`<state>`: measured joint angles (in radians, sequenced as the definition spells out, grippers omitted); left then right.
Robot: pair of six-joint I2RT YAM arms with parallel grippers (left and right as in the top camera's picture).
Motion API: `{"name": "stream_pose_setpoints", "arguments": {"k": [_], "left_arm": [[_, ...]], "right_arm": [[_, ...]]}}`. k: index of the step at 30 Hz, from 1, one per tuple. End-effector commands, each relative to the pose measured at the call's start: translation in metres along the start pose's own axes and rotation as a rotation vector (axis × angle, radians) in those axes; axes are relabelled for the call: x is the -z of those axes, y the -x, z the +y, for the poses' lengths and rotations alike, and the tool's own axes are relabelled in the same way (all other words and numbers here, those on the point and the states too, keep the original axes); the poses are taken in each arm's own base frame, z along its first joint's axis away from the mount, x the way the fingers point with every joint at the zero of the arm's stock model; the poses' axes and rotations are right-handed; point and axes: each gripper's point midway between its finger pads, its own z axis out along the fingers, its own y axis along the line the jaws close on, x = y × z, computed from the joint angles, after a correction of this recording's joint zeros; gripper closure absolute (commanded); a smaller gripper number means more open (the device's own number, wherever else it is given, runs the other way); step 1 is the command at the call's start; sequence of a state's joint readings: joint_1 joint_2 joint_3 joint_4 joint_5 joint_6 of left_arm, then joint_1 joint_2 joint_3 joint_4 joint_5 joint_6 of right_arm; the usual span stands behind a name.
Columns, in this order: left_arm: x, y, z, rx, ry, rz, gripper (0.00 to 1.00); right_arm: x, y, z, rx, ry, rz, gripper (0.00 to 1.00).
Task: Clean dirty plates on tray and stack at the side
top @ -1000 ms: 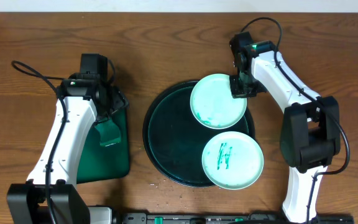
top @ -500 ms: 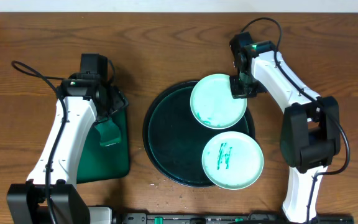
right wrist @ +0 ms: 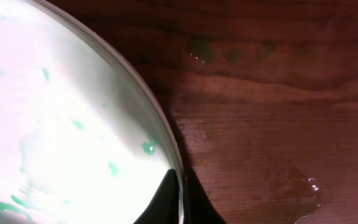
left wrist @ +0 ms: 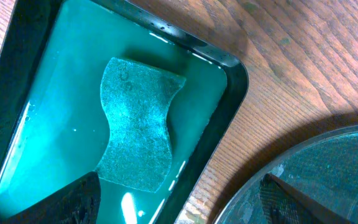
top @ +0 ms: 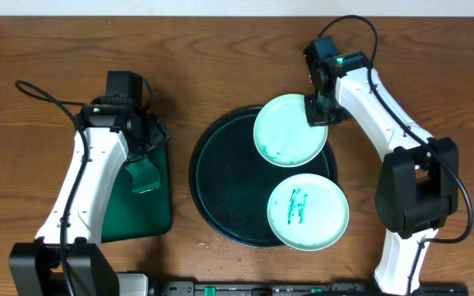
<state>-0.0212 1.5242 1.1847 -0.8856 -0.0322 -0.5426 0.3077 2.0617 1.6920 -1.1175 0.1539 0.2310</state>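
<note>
Right claw (top: pixel 318 111) clenched on the far-right rim of the upper plate (top: pixel 290 130); my wrist view shows both fingertips (right wrist: pixel 157 208) pinching the edge. Since half a second ago the plate has crept up and right, and the elbow has swung outward. I read that as the lift off the tray (top: pixel 220 177) starting. Plate still overlaps the tray rim and shows faint green smears only. Second plate (top: pixel 308 211) carries its scribble, untouched. Left claw (left wrist: pixel 182 199) spread wide over the sponge (left wrist: pixel 138 121).
</note>
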Motion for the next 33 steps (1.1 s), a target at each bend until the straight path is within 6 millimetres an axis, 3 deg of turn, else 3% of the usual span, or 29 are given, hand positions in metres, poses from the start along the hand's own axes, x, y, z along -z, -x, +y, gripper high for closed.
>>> {"name": "stream_pose_setpoints", "arguments": {"k": [1, 8, 21, 30, 33], "left_arm": [[0.004, 0.005, 0.0, 0.0, -0.004, -0.014, 0.18], [0.004, 0.006, -0.001, 0.0, -0.005, -0.017, 0.18], [0.004, 0.007, -0.002, 0.0, -0.009, -0.022, 0.18], [0.004, 0.007, -0.002, 0.0, -0.009, -0.022, 0.18], [0.004, 0.007, -0.002, 0.001, -0.01, -0.024, 0.18]], "right_arm": [[0.01, 0.001, -0.005, -0.016, -0.022, -0.026, 0.98], [0.012, -0.001, -0.011, 0.022, -0.09, -0.027, 0.98], [0.015, -0.003, 0.007, 0.086, -0.093, -0.042, 0.99], [0.017, -0.003, -0.002, 0.08, -0.161, -0.048, 0.99], [0.022, -0.012, -0.003, 0.093, -0.168, -0.025, 0.98]]}}
